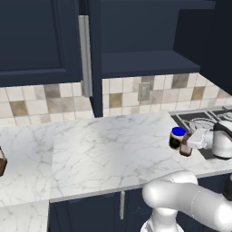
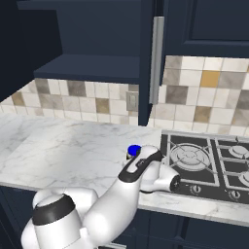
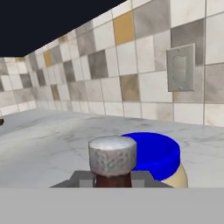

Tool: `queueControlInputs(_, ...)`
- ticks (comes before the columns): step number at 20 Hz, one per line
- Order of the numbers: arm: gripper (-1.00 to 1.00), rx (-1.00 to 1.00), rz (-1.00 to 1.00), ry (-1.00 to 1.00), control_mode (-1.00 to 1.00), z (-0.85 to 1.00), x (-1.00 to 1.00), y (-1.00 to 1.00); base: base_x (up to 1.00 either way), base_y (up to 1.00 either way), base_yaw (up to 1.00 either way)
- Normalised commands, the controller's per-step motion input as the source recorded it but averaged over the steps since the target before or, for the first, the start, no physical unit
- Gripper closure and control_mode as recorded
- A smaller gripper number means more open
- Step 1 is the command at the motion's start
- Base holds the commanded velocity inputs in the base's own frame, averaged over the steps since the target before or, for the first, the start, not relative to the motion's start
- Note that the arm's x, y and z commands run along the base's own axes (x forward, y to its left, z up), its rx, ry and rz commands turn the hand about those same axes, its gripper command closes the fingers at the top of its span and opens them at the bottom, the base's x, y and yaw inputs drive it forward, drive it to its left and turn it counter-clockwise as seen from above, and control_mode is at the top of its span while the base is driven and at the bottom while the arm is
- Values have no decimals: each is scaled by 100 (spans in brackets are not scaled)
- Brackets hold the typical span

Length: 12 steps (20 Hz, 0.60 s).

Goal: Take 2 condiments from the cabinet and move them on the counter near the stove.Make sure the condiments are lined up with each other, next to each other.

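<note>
The cream jar [image 1: 176, 138] with its blue lid [image 3: 154, 152] stands on the white marble counter [image 1: 113, 145], just left of the black stove [image 1: 199, 120]. Right beside the jar is the slim reddish-brown bottle [image 1: 185, 148], whose silver cap [image 3: 112, 155] fills the middle of the hand view. My gripper [image 1: 187, 145] is low over the counter and shut on the bottle's neck, with a grey finger [image 3: 82, 179] on each side. From the right base view my arm hides the bottle, and the jar's lid [image 2: 133, 150] peeks above my wrist. The navy cabinet [image 1: 145, 59] above stands open, its shelf bare.
The cabinet door with its silver handle [image 1: 84, 54] juts out over the counter's middle. A wall outlet [image 1: 143, 91] sits in the tiled backsplash. A dark brown object [image 1: 1, 161] is at the far left edge. Stove knobs [image 2: 195, 189] line the stove's front.
</note>
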Motion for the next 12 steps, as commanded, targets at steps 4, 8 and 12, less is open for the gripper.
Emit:
queueControlInputs(4,100,0,0,0,-100,-10,17,-4,0,0,0)
queueControlInputs(8,100,0,0,0,-100,-13,4,-1,0,0,0)
queueControlInputs(12,100,0,0,0,-100,-3,0,0,0,0,0)
